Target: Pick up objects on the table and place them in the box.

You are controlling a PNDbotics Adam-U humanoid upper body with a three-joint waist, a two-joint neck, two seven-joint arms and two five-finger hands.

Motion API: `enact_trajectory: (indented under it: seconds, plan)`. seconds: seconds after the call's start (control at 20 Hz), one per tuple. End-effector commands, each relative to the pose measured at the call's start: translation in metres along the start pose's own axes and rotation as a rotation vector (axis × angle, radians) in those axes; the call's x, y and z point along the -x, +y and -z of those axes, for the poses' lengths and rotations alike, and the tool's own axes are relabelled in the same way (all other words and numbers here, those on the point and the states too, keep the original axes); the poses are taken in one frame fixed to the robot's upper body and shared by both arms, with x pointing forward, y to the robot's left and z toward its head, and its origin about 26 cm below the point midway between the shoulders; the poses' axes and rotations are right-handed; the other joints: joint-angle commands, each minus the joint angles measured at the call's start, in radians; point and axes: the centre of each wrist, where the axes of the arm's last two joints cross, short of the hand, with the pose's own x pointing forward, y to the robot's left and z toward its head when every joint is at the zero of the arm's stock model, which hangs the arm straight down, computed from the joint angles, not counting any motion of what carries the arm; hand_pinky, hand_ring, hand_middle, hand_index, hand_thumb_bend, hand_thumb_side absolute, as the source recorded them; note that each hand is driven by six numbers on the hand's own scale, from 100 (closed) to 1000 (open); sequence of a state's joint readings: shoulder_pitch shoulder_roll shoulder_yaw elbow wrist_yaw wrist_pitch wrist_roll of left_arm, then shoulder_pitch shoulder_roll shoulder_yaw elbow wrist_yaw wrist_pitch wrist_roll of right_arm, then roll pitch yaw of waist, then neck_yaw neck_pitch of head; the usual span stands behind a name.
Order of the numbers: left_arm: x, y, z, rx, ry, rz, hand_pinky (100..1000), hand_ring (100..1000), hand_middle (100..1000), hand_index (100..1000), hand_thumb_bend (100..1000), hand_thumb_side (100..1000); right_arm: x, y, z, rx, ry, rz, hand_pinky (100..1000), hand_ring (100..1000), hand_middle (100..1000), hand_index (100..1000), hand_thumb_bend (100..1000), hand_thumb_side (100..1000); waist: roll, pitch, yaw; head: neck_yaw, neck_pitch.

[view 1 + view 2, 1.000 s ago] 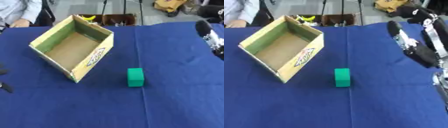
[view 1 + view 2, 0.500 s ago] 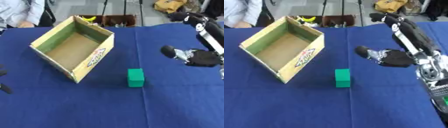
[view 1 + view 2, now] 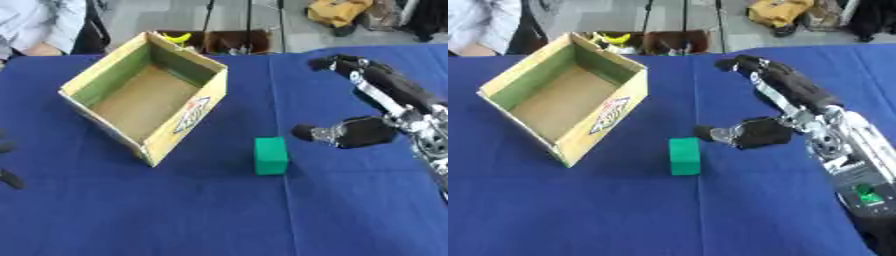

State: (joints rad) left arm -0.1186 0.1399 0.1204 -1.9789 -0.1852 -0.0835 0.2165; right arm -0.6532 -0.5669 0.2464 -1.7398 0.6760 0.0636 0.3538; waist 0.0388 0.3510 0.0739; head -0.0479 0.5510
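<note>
Lying just left of the right hand (image 3: 754, 133), whose fingers spread open without touching it, the green block (image 3: 684, 156) sits beside the empty cardboard box (image 3: 614, 107).

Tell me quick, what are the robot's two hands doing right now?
Right hand: beside the green block, not touching it; open.
Left hand: barely visible at the left edge; cannot be told.

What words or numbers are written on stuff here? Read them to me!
Cardboard box: a colourful sticker or logo on its outer side wall, too blurred to read.
Green block: no writing visible.
Right hand and its arm: no readable text.
Blue tablecloth: no writing.
</note>
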Motion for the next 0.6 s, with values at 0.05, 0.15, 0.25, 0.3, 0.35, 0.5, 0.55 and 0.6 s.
enact_trajectory:
  seconds: [0.05, 0.15, 0.25, 0.3, 0.35, 0.5, 0.55, 0.6]
  plan:
    - [-0.003, 0.002, 0.002, 0.009, -0.018, 0.006, 310, 709, 707, 888, 145, 950, -0.002, -0.001, 0.007, -0.058, 0.0, -0.03, 832, 884, 837, 983, 613, 628, -0.003, -0.022, 0.002, -0.004, -0.012]
    - [-0.003, 0.002, 0.002, 0.01, -0.019, 0.005, 310, 709, 707, 888, 145, 950, -0.004, 0.001, 0.01, -0.095, -0.002, -0.028, 829, 883, 837, 988, 594, 606, -0.004, -0.022, 0.002, -0.004, -0.012]
    - [-0.003, 0.002, 0.003, 0.01, -0.02, 0.005, 310, 710, 707, 888, 145, 949, -0.007, 0.001, 0.012, -0.125, -0.011, -0.025, 826, 884, 839, 993, 544, 579, -0.004, -0.022, 0.002, -0.003, -0.013]
    - [-0.003, 0.002, 0.003, 0.011, -0.02, 0.004, 309, 710, 707, 888, 144, 949, -0.009, 0.001, 0.013, -0.139, -0.016, -0.023, 826, 884, 839, 992, 545, 580, -0.004, -0.022, 0.003, -0.003, -0.013]
    - [-0.003, 0.002, 0.003, 0.011, -0.02, 0.004, 309, 710, 707, 888, 143, 949, -0.01, 0.0, 0.014, -0.152, -0.019, -0.019, 826, 886, 839, 990, 553, 586, -0.005, -0.022, 0.003, -0.002, -0.014]
    - [-0.004, 0.001, 0.003, 0.012, -0.02, 0.003, 309, 710, 707, 888, 140, 948, -0.016, -0.001, 0.016, -0.19, -0.033, -0.008, 829, 889, 842, 986, 550, 586, -0.005, -0.02, 0.003, -0.003, -0.016]
    - [-0.004, 0.001, 0.003, 0.013, -0.02, 0.003, 309, 710, 707, 888, 140, 948, -0.018, 0.0, 0.017, -0.204, -0.037, -0.005, 829, 889, 842, 986, 547, 582, -0.005, -0.019, 0.003, -0.003, -0.018]
    - [-0.004, 0.001, 0.003, 0.013, -0.021, 0.002, 309, 710, 707, 888, 140, 948, -0.02, 0.0, 0.018, -0.22, -0.041, -0.002, 829, 889, 843, 986, 543, 578, -0.005, -0.018, 0.003, -0.002, -0.019]
